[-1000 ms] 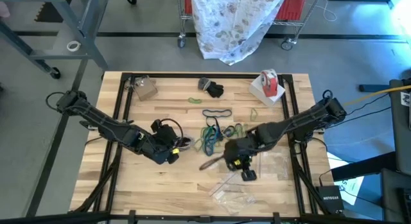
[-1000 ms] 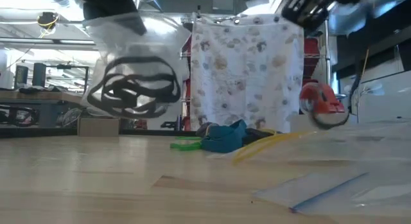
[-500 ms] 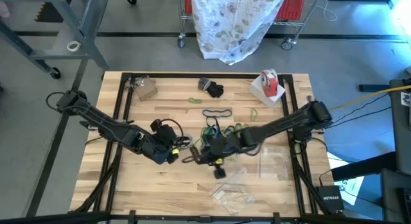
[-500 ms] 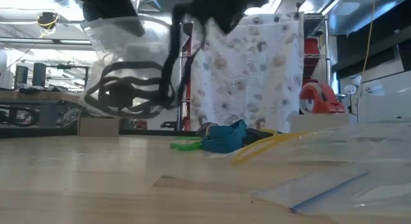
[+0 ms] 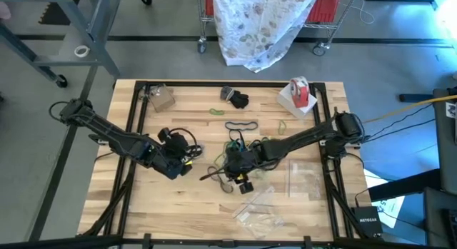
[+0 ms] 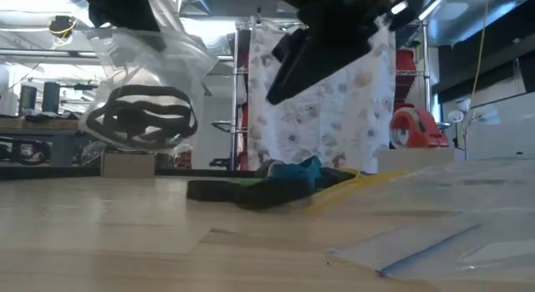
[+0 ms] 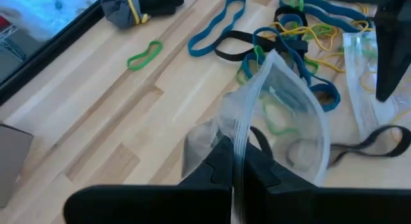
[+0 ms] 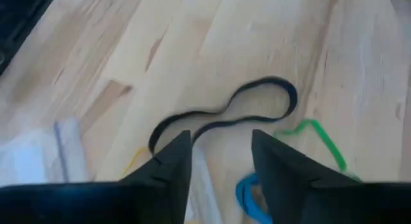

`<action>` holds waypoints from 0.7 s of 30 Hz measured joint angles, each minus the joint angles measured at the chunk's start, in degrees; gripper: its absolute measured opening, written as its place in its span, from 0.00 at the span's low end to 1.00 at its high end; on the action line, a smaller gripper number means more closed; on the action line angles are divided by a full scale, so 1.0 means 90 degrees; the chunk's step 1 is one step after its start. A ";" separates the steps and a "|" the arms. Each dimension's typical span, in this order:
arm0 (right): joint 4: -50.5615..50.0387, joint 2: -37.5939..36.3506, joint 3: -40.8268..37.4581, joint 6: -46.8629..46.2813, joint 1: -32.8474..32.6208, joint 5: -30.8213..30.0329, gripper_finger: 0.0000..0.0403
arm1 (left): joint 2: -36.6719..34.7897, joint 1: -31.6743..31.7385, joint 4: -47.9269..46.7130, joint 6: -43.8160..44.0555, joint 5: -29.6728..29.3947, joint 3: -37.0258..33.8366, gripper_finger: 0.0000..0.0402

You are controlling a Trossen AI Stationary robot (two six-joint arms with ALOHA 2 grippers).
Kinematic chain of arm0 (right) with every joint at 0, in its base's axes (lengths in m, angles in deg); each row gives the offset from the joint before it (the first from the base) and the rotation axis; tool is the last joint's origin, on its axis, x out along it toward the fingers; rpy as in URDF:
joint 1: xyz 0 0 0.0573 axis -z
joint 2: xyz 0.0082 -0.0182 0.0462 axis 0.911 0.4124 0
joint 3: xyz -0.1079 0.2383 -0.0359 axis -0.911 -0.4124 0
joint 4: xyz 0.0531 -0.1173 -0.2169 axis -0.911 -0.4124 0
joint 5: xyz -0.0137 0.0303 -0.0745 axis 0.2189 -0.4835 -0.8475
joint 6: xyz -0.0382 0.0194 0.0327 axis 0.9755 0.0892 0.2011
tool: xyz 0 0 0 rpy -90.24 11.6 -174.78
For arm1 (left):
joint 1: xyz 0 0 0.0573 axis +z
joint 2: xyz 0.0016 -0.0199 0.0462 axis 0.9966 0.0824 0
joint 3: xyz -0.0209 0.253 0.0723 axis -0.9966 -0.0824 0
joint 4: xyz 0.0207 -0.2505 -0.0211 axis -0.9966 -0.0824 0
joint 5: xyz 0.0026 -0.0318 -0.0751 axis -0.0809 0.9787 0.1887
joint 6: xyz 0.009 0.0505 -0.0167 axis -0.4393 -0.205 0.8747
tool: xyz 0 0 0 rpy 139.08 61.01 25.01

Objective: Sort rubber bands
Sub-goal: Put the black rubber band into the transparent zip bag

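— Where are the rubber bands now?

— Most of them lie in a tangled pile [image 5: 243, 145] near the middle of the surface [image 5: 178, 206]: blue, green, yellow and black loops, one over the other. One black band [image 8: 225, 118] lies alone and flat on the wood, just in front of my right claw [image 8: 218, 163]. Some black ones are already inside the clear bag [image 6: 138, 108].

— And your claws?

— My right claw is spread, with nothing between its fingers, and it hangs low over this black band. My left claw [image 7: 234, 169] is pressed together on the edge of the clear bag and holds it above the surface, beside the pile.

— How will this band handle?

— I think it is very light and soft. It has no stiffness, so it will hang and fold when I lift it. Rubber is not slippery, but it is thin and flat, so my fingers must come down almost to the wood. I would pinch it at the narrow middle, where the two strands run close together.
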 joint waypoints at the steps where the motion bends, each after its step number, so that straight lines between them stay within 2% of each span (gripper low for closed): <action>1: -0.0101 -0.0034 0.0002 0.0049 0.0000 -0.0003 0.40 | 0.0000 0.0000 0.0012 0.0006 0.0001 0.0000 0.00; 5: -0.0165 0.0033 0.0002 -0.0063 0.0007 -0.0008 0.43 | 0.0011 0.0000 0.0021 0.0145 -0.0006 0.0000 0.00; 12: 0.1083 0.0794 0.0002 -0.1947 0.0007 -0.0047 0.43 | 0.0024 0.0019 0.0049 0.0183 -0.0006 0.0000 0.00; 21: 0.1344 0.1341 0.0002 -0.3586 0.0109 -0.0315 0.43 | 0.0024 0.0021 0.0178 0.0038 -0.0008 -0.0002 0.00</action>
